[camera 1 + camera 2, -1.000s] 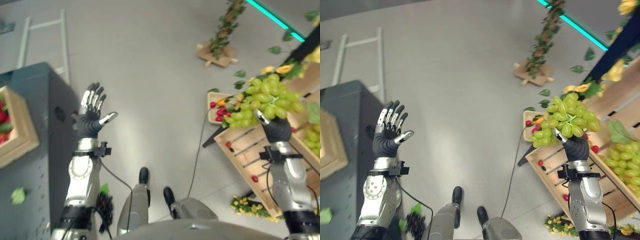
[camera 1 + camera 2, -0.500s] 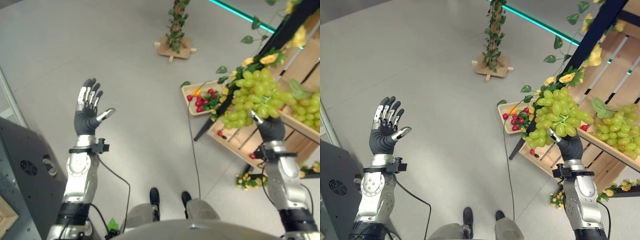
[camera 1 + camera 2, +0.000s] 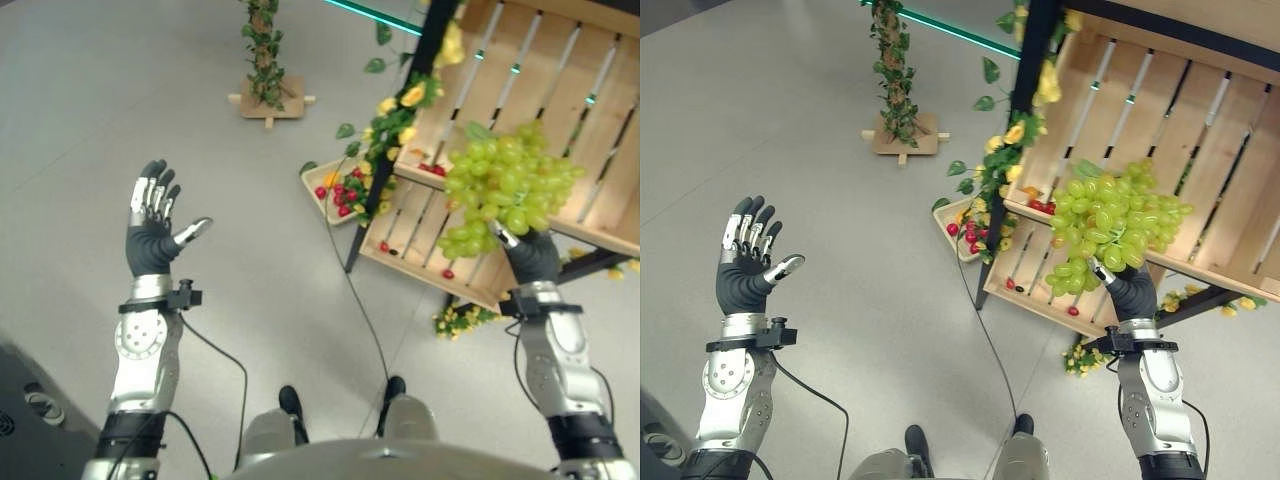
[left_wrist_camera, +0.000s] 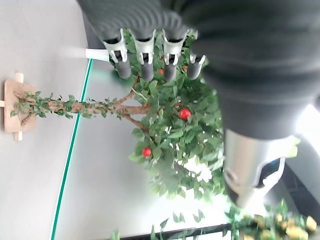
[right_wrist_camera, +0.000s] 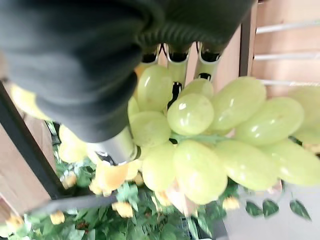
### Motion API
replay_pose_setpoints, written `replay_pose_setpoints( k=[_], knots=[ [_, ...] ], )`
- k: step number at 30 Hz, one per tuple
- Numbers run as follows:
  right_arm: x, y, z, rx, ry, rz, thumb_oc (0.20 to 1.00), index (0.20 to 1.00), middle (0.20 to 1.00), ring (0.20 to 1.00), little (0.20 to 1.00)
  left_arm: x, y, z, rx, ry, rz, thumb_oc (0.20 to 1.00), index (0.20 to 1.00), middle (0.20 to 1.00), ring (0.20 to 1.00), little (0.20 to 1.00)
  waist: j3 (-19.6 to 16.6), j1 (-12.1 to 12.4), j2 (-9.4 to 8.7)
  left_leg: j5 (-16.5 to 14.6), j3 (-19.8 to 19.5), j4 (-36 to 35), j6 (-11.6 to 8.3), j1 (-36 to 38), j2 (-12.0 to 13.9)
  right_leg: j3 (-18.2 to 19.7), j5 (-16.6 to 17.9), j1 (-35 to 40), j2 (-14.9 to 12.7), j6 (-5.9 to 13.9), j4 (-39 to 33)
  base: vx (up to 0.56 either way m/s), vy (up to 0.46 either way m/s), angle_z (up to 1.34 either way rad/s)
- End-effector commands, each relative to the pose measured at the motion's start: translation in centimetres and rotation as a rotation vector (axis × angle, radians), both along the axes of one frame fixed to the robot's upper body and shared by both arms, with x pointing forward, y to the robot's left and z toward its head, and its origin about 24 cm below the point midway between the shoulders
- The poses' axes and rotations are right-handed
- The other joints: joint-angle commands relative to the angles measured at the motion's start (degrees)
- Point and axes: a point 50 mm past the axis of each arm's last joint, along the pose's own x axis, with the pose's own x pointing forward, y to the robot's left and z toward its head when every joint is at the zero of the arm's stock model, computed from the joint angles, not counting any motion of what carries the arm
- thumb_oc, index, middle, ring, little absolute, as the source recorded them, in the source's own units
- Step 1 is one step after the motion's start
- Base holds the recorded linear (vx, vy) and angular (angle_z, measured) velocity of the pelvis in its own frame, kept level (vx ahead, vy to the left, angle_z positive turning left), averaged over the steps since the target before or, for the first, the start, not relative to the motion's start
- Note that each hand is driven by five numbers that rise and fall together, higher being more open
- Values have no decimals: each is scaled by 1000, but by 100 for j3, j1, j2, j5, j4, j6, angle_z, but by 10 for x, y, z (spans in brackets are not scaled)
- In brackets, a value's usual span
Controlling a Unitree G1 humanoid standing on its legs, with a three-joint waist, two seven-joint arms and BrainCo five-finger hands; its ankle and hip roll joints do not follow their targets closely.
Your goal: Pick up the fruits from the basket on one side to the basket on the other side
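Left eye view: right hand (image 3: pixel 532 256) gripped a bunch of green grapes (image 3: pixel 500 186), held aloft before the wooden crates (image 3: pixel 560 70); delivery judged still pending.
Right eye view: left hand (image 3: pixel 744 270) was raised, fingers spread, empty.
Right wrist view: grapes looked plump, pale green, glossy.

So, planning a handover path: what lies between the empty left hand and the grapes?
In the left eye view, bare grey floor, then a small tray of red fruit and a dark shelf post, separate the left hand from the grapes.
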Motion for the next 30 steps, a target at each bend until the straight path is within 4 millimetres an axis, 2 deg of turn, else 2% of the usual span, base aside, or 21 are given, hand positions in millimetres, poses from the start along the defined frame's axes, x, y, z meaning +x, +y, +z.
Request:
replay_pose_setpoints(
  k=[1,11,18,22,28,29,30],
  knots=[
    [4,-10,41,-20,-207,-49,200,200,200,200,200,-8,9,17,55,-98,57,1000,1000,1000,1000,1000,-222,-11,-79,-585,-5,674,143,-143,-225,126,61,225,60,-187,-83,92,-149,-31],
    [-8,-28,47,-40,-225,-145,200,200,200,200,200,-10,4,8,38,-52,36,1000,1000,1000,1000,1000,-304,-362,14,-333,55,285,-34,153,6,408,-55,312,525,-348,-360,51,-147,-13],
    [-12,-37,51,-80,-231,-209,200,200,200,200,200,-11,1,1,30,-14,14,1000,1000,1000,1000,1000,-326,-485,52,-224,13,205,-134,185,135,571,-120,344,780,-485,-495,33,-121,-7],
    [-10,-41,55,-114,-235,-250,200,200,200,200,200,-10,-1,-1,33,-4,1,1000,1000,1000,1000,1000,-305,-495,63,-181,-50,209,-174,149,187,568,-162,284,838,-540,-411,4,-94,-1],
    [7,-45,87,-207,-310,-293,200,200,200,200,200,-5,-14,-5,39,34,-71,1000,1000,1000,1000,1000,-332,-414,73,-112,-180,120,-196,123,221,456,-221,322,880,-580,-443,4,-62,5],
    [7,-45,87,-208,-311,-294,200,200,200,200,200,-5,-14,-5,38,34,-72,1000,1000,1000,1000,1000,-329,-417,78,-109,-183,115,-196,125,219,452,-221,323,880,-580,-444,-3,-21,15],
    [11,-44,98,-224,-350,-292,200,200,200,200,200,-4,-16,-6,36,40,-82,1000,1000,1000,1000,1000,-322,-393,84,-97,-207,79,-190,128,206,426,-223,336,882,-583,-463,-8,-8,11]
  ],
)
